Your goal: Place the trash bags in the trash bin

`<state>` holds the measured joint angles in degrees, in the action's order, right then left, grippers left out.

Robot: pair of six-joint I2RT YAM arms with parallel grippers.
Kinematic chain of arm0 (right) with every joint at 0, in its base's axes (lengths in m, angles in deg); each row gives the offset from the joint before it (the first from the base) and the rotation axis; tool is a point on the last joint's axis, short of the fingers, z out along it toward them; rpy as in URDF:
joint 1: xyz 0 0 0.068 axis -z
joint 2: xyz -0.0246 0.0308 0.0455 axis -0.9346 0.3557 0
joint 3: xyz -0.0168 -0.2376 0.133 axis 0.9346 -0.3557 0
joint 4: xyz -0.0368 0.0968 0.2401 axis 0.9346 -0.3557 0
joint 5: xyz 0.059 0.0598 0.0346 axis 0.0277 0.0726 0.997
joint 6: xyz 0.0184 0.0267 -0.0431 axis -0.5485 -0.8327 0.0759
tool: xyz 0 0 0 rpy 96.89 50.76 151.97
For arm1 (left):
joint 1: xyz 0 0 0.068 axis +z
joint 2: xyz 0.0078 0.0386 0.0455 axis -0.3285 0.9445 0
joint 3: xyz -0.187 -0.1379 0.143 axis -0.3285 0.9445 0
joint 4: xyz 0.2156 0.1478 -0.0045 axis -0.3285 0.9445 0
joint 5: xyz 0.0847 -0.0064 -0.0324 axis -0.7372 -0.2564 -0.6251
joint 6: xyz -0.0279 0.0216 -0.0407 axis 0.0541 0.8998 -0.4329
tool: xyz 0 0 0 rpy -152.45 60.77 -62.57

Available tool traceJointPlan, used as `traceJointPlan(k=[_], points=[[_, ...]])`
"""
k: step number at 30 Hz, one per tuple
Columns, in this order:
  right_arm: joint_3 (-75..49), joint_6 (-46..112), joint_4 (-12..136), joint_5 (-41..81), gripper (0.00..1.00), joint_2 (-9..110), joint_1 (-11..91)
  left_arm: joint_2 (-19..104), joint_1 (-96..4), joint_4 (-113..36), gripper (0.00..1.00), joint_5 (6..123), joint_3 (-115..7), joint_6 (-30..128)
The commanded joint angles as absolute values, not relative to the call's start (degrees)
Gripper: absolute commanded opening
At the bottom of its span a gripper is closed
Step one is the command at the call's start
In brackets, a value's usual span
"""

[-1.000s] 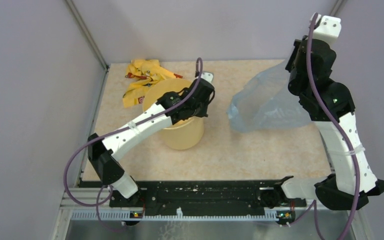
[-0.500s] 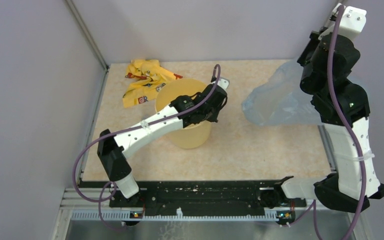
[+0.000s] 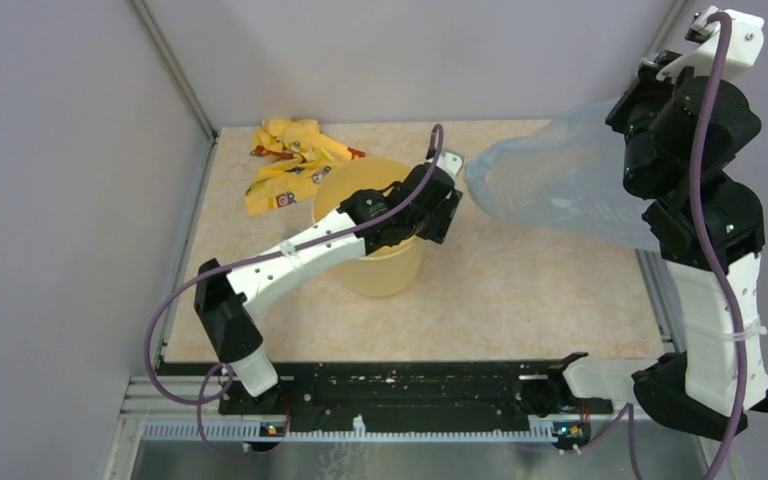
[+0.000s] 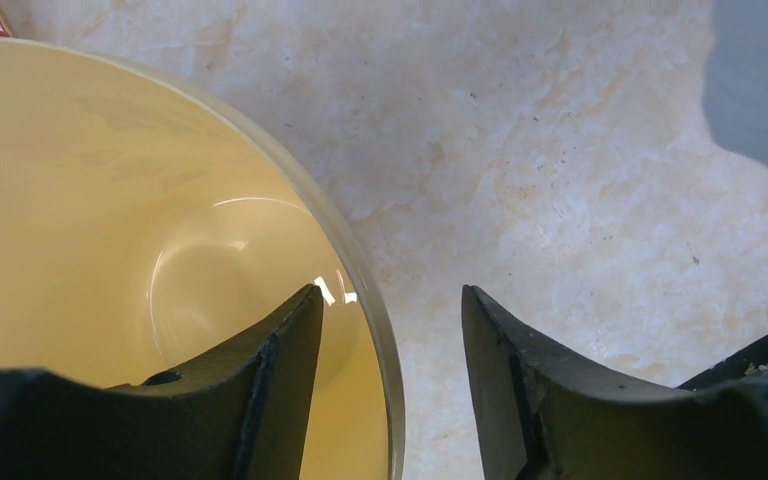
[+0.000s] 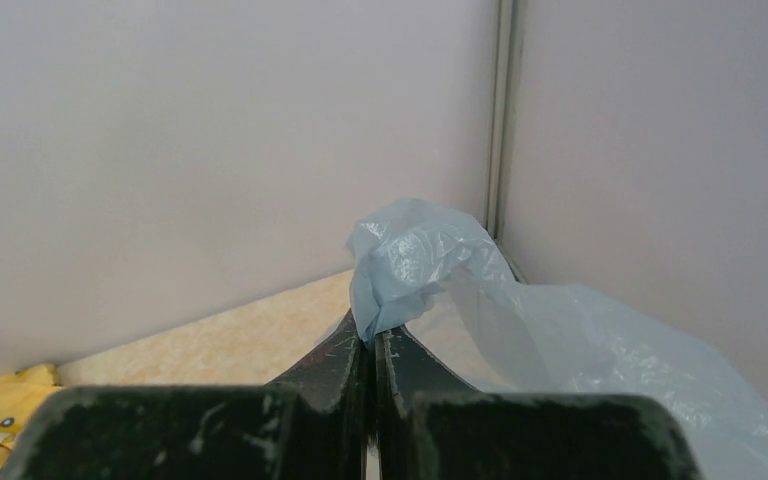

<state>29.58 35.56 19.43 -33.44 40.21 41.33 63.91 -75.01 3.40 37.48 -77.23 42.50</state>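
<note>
The pale yellow trash bin (image 3: 368, 250) stands upright left of the table's middle. My left gripper (image 3: 442, 207) is open and straddles the bin's right rim (image 4: 358, 268), with one finger (image 4: 280, 350) inside and the other finger (image 4: 520, 370) outside; there is a gap on both sides. My right gripper (image 5: 370, 338) is shut on a bunched corner of the pale blue-grey trash bag (image 5: 410, 260) and holds it high at the far right. The bag (image 3: 560, 185) hangs in the air, its free end reaching left to just beside my left gripper.
A crumpled yellow cloth (image 3: 285, 160) with red and grey marks lies at the back left behind the bin. Grey walls close the table on the left, back and right. The black rail (image 3: 410, 385) with the arm bases runs along the near edge.
My right arm has risen and lifted the bag off the table; the bag's free end has swung left toward the bin. My left gripper and the bin have shifted a little to the right.
</note>
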Motion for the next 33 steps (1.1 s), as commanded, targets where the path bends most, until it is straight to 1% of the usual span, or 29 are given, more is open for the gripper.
traceJointPlan(k=[1,3,5,10,14,17,21,24,31,33], points=[[30.44,37.01,23.19,-30.52,0.0,39.15,41.66,60.15,-75.16,-0.44,0.63,37.95,-81.0,43.82],[30.58,37.31,23.96,-29.77,0.0,39.01,41.65,59.11,-75.16,-0.78,0.69,37.87,-81.67,44.19],[30.86,37.58,24.58,-29.36,0.0,39.04,41.65,57.85,-75.16,-1.52,0.73,37.79,-82.06,44.36],[32.06,38.43,25.54,-28.57,0.0,38.91,41.65,53.17,-75.14,-3.39,0.76,36.8,-80.18,43.78],[31.64,38.79,27.68,-25.49,0.0,37.84,41.66,45.38,-75.08,-7.27,0.8,35.95,-73.03,44.26],[32.07,38.77,29.19,-21.9,0.0,37.52,41.66,38.8,-75.03,-11.89,0.86,40.34,-68.85,45.47],[33.03,38.62,31.51,-16.35,0.0,37.42,41.65,34.39,-75.08,-16.52,0.94,46.9,-66.91,45.32],[33.44,38.22,33.53,-11.75,0.0,37.13,41.71,33.34,-75.08,-18.96,0.98,50.68,-67.57,44.49],[34.4,36.56,36.42,-4.3,0.0,37.45,41.66,37.85,-75.08,-20.26,0.98,52.52,-73.51,45.66],[35.14,36.07,36.62,-2.87,0.0,37.83,41.65,38.94,-75.08,-21.2,0.98,51.48,-74.74,45.7]])
